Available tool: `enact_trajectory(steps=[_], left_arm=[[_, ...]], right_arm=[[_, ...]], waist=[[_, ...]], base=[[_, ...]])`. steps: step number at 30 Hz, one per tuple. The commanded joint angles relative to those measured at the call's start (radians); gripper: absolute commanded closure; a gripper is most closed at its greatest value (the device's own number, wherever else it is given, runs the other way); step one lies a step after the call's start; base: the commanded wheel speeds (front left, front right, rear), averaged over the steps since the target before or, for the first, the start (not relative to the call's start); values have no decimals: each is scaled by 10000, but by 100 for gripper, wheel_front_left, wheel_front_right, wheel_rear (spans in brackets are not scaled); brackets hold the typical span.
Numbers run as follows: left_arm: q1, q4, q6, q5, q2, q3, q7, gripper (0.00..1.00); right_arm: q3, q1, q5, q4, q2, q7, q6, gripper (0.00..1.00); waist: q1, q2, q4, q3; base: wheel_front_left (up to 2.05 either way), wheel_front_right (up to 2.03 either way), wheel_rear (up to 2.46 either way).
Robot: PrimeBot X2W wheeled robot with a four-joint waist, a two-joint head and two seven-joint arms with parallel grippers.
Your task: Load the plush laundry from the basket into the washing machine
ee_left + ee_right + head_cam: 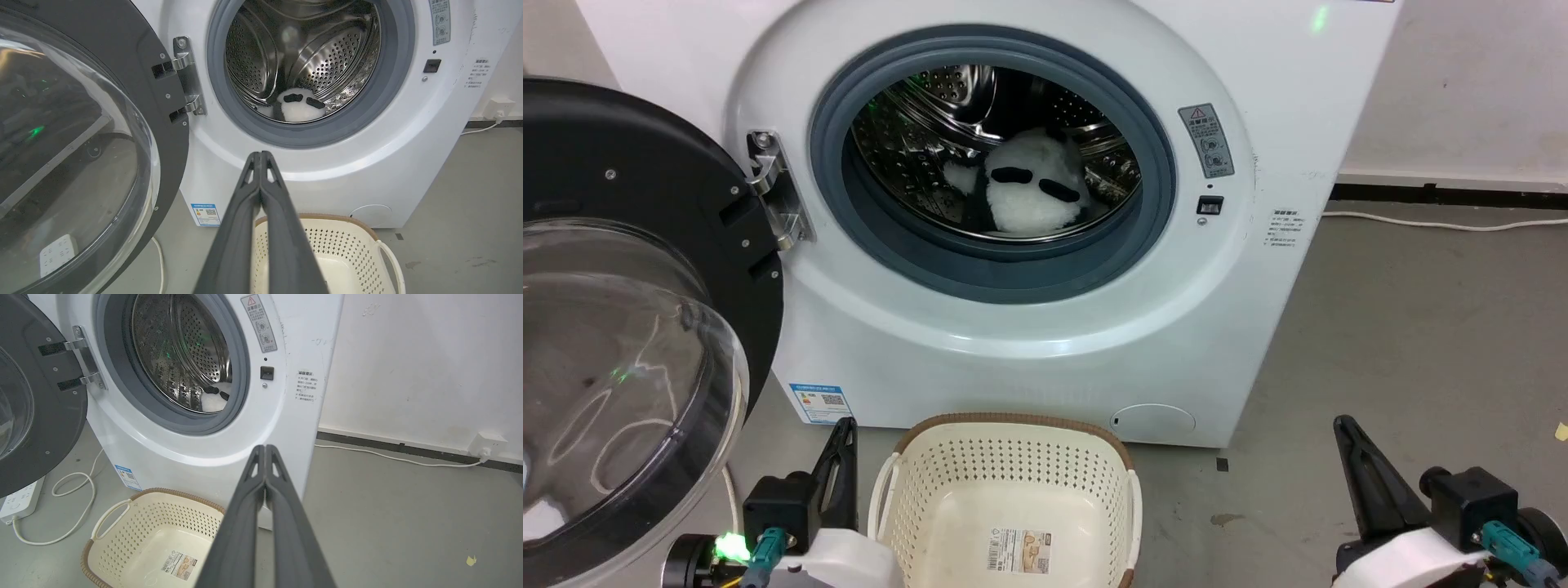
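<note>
The mouth of the washing machine (1013,359) gapes open; its door (629,163) hangs wide left, and the basket (1013,465) sits on the floor below.

basket (1013,457) cropped below, warning label (1205,140) text illegible

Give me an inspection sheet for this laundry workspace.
Surface: grey floor, a few stains.
Job's things: plush laundry lies inside the washing machine; door open; basket empty, label on its bottom.
Clutter: small yellow scrap on the floor.
Grippers: left gripper shut, empty; right gripper shut, empty.
Cables: white cord along the wall to a socket; power strip on the floor near the door.
Surroundings: white wall.
</note>
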State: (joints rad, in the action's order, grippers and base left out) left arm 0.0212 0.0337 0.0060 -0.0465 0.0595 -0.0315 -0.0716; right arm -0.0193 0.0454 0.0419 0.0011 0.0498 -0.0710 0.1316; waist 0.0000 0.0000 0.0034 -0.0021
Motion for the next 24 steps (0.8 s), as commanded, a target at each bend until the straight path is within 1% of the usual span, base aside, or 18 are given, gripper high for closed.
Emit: enact_trajectory(steps=[1, 24], left_arm=[[-104, -72, -23, 76, -10, 40, 58, 100], [-181, -261, -50, 354, -70, 237, 528, 100]], right_arm=[[33, -210, -97, -8, 3, 49, -7, 100], [147, -384, -327, -10, 4, 522, -9, 100]], waist=[[0, 0, -1, 1], [0, 0, -25, 15]], base=[[0, 0, 0], [0, 0, 0]])
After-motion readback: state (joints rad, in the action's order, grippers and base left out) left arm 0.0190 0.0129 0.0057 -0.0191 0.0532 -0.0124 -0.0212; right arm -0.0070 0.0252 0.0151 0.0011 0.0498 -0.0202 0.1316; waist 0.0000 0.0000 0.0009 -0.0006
